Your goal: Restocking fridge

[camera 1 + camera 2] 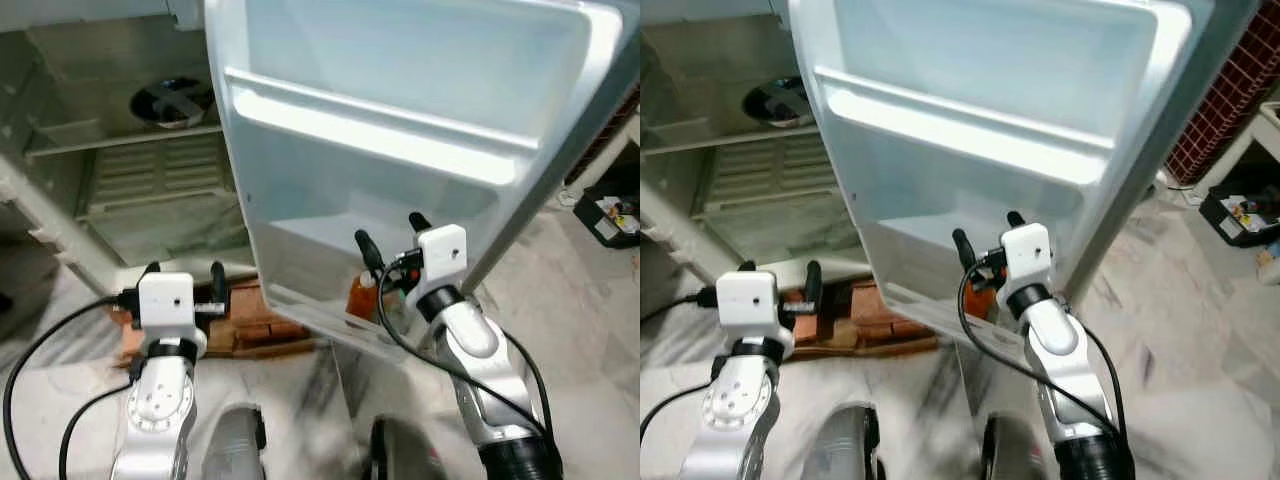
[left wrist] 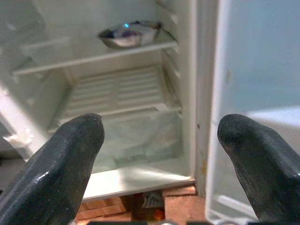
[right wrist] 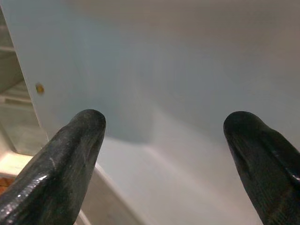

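Fridge (image 1: 150, 190) stood open, shelves nearly bare; its door (image 1: 400, 120) was swung wide toward the robot, presumably so the lower door rack could be loaded. Bricks (image 1: 260, 330) lay under the cabinet's front edge, likely as props. A metal bowl (image 2: 124, 35) sat on the upper shelf. Right gripper (image 1: 390, 238) was at the door's lower rack, fingers apart and empty, just above an orange bottle (image 1: 362, 297) standing in that rack. Left gripper (image 1: 182, 272) faced the cabinet, fingers apart, holding nothing. Judged: bottle placed, release done.
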Controlling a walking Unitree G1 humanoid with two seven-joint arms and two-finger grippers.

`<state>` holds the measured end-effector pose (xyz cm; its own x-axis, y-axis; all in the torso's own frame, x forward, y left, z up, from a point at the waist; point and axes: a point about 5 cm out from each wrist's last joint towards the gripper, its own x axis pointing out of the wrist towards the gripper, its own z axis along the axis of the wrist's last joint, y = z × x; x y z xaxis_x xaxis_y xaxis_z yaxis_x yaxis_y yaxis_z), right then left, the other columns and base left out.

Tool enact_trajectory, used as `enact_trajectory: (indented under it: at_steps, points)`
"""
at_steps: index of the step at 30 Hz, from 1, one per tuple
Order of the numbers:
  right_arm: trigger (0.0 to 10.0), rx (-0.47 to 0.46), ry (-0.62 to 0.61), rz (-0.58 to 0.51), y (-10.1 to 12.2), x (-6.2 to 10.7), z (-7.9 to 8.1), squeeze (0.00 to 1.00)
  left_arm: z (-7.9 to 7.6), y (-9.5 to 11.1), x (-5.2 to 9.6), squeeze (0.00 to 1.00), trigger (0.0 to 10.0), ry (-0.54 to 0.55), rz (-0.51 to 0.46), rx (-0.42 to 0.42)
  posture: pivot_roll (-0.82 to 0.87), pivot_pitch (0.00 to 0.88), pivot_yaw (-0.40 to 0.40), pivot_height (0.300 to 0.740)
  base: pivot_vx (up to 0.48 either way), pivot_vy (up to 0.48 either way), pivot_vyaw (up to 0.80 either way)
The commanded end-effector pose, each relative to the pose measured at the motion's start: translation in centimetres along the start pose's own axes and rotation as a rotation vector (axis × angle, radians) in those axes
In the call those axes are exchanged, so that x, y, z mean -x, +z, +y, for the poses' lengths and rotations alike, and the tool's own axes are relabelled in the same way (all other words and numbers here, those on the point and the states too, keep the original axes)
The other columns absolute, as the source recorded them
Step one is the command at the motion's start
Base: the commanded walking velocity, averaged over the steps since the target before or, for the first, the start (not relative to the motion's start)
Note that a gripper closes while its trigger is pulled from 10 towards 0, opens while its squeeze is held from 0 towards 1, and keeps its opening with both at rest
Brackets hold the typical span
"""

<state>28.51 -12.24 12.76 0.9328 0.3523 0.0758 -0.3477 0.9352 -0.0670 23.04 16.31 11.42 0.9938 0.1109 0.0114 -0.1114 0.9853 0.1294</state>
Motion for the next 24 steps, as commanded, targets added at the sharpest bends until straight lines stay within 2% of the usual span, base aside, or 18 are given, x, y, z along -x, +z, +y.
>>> enact_trajectory:
  at_steps: [1,7,11,13,24]
  points:
    - [10.0,-0.023,0.028,0.042,-0.7,0.2,0.2,0.0,0.1,-0.4,0.1,0.0,10.0,-0.008,0.016,-0.018,0.03,0.054,-0.007,0.725,0.0,0.0,0.0]
    - [10.0,-0.076,0.086,0.116,-1.9,0.6,1.1,0.0,0.0,-0.5,0.1,0.0,10.0,-0.011,0.02,-0.016,0.03,0.068,-0.005,0.725,0.0,0.0,0.0]
    - [10.0,-0.077,0.107,0.167,-2.7,0.7,1.3,0.0,-0.1,-0.5,0.1,0.0,10.0,-0.018,0.024,-0.014,0.03,0.071,-0.001,0.725,0.0,0.0,0.0]
    - [10.0,-0.08,0.114,0.168,-2.8,0.8,1.4,0.0,-0.2,-0.5,0.1,0.0,10.0,-0.019,0.025,-0.014,0.03,0.072,0.0,0.725,0.0,0.0,0.0]
    - [10.0,-0.052,0.147,0.132,-2.0,0.5,1.6,0.0,-0.2,-0.4,0.2,0.0,10.0,-0.025,0.025,-0.021,0.03,0.089,0.001,0.725,-0.28,0.0,0.0]
